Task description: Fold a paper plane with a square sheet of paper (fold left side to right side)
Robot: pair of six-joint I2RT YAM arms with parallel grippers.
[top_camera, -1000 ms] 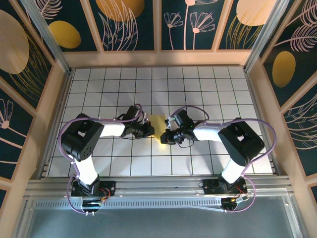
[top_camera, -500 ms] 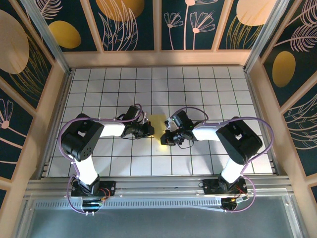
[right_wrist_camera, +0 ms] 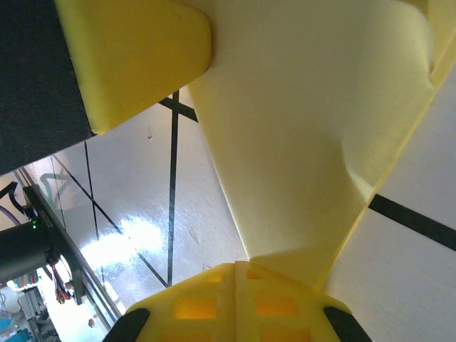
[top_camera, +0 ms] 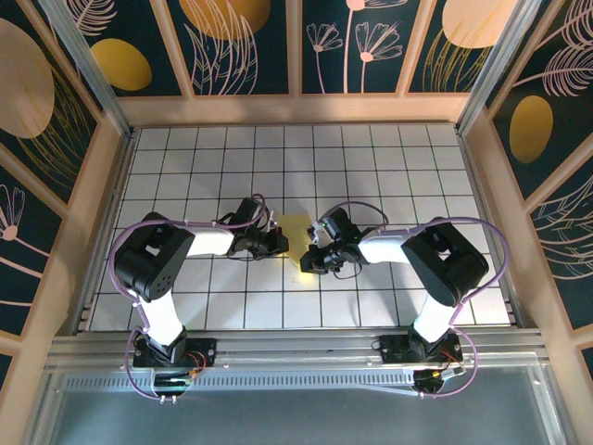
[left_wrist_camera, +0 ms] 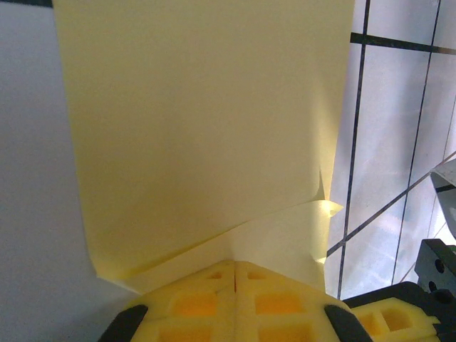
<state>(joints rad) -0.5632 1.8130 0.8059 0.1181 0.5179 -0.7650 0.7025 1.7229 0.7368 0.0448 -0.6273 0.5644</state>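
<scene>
Although both wrist cameras sit close to the work, the state of each hand can be read. The left hand (top_camera: 281, 243) has its yellow foam fingers pressed together with no gap, and in its own wrist view its tips (left_wrist_camera: 235, 266) rest against the near edge of the pale yellow sheet of paper (left_wrist_camera: 206, 128). The right hand (top_camera: 313, 260) is likewise fully closed, its tips (right_wrist_camera: 235, 268) meeting the narrow lower point of the sheet (right_wrist_camera: 306, 142). Whether either hand has paper caught between its fingers cannot be told. The sheet (top_camera: 296, 237) lies near the middle of the white grid-tiled desk (top_camera: 389, 176), between the two hands and touching both. It is partly folded: the left wrist view shows a creased flap running diagonally across its lower part, with a small raised corner at the right edge. In the right wrist view it tapers toward the fingertips and bends upward along its right side. The paper surface is plain and uniform in colour. A yellow foam finger of the left hand (right_wrist_camera: 135, 50) stands just beside the sheet's upper left. Black grid lines cross the desk under and around the paper. Dark panels with leaf and flower patterns (top_camera: 241, 42) enclose the desk.
</scene>
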